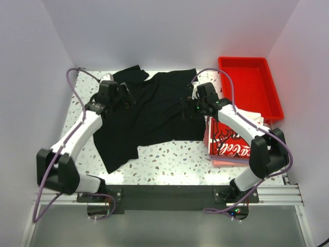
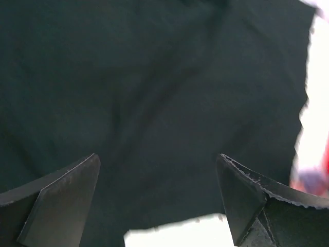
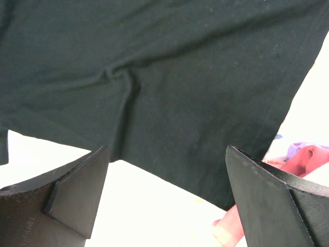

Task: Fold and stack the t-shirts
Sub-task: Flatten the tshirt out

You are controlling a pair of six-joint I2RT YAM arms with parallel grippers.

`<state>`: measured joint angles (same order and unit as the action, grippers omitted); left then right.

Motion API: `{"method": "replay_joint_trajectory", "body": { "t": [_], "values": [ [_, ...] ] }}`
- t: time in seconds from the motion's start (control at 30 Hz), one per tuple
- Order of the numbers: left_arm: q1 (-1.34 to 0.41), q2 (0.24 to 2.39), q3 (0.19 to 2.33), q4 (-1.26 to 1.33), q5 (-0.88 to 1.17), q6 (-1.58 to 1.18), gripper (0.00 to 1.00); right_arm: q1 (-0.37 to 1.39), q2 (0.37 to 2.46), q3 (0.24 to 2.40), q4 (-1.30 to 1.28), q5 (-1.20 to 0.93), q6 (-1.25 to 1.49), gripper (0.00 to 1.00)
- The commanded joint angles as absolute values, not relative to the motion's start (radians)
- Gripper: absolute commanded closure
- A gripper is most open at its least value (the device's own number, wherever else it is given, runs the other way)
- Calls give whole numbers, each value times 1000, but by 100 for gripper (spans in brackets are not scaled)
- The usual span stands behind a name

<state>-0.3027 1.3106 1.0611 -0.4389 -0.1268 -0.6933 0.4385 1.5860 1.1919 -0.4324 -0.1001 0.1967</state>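
I see the left gripper (image 2: 158,159) and right gripper (image 3: 167,150) both spread wide, holding nothing, above the black t-shirt (image 1: 154,110) at the overhead frame's centre.

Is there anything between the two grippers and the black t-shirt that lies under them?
Nothing visible does. The left gripper and the right gripper hang open over the black t-shirt. Each wrist view shows bare cloth ahead of the fingers, with nothing lying on it.

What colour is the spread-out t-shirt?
The t-shirt is plain black; top external view shows it best.
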Motion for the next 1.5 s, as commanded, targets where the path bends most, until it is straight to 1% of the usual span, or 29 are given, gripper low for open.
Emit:
{"method": "replay_joint_trajectory", "body": {
  "t": [0.0,0.17,0.3,0.43,0.67,0.97,1.27,1.4,1.47],
  "values": [
    [-209,1493,1149,-328,-150,-617,0,442,1612,1204,-420,-147,219,1],
    [-160,1721,1290,-276,-160,-554,0,474,1660,1144,-396,-187,233,1],
    [-68,1921,1435,-293,-84,-537,0,497,1703,1128,-394,-180,238,1],
    [-22,1986,1453,-275,-84,-526,0,500,1730,1120,-377,-169,238,1],
    [44,2016,1348,-230,-89,-555,0,515,1766,1060,-362,-176,264,1],
    [150,2023,1292,-281,-98,-572,0,572,1694,914,-383,-178,320,1],
    [181,1938,1192,-271,-28,-535,0,634,1583,807,-413,-132,417,1],
    [183,1846,1161,-281,-26,-537,0,640,1513,808,-445,-111,416,1],
    [181,1816,1169,-282,-28,-543,0,638,1493,846,-475,-83,394,1]
  ]
}}
